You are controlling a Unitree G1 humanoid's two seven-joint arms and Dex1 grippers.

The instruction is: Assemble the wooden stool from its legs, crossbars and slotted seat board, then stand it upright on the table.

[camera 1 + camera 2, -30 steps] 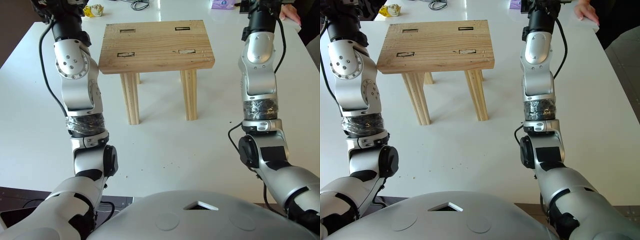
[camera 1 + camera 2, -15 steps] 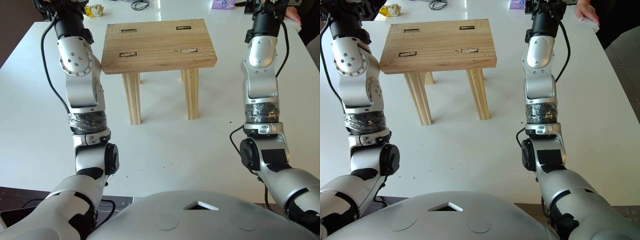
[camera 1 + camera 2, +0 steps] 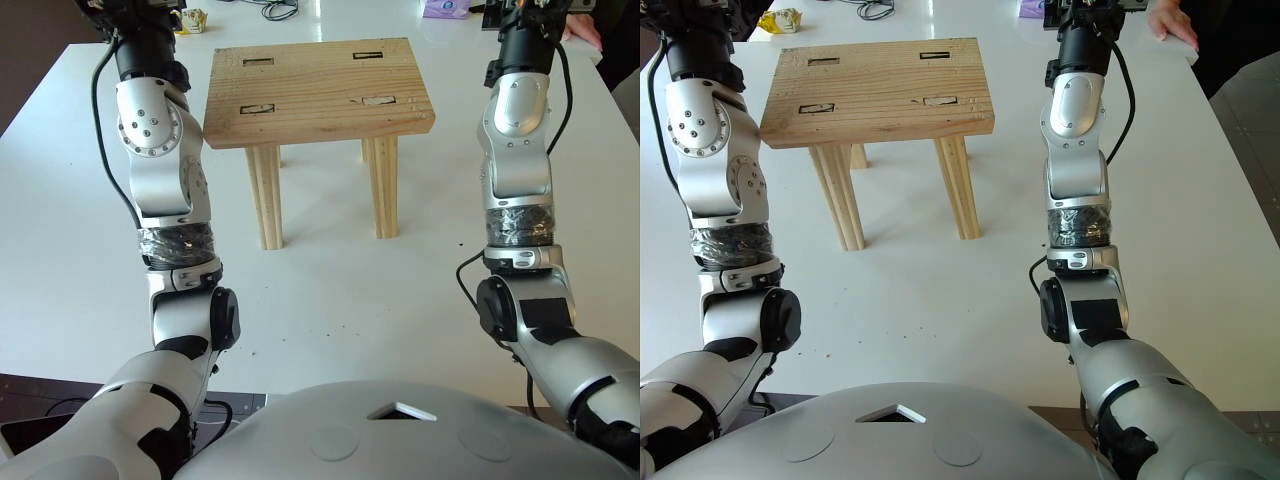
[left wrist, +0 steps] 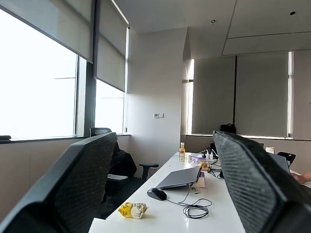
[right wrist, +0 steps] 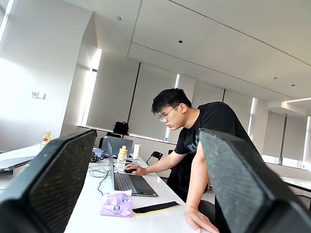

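Open-plan office, long white table [image 4: 170, 219] carrying an open laptop [image 4: 181, 178], mouse [image 4: 157, 194] and loose cables [image 3: 278, 10] at the lower centre of the left wrist view, black office chair [image 4: 121, 165] beside it, roller blinds [image 4: 214, 94] over tall windows [image 4: 36, 87], recessed ceiling lights [image 5: 180, 41]

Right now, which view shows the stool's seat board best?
Left eye view: the seat board sits centred, all four slots visible. The right eye view shows the same, off-centre. Both wrist views face the room.

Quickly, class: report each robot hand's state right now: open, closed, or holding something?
Left hand: open, holding nothing.
Right hand: open, holding nothing.
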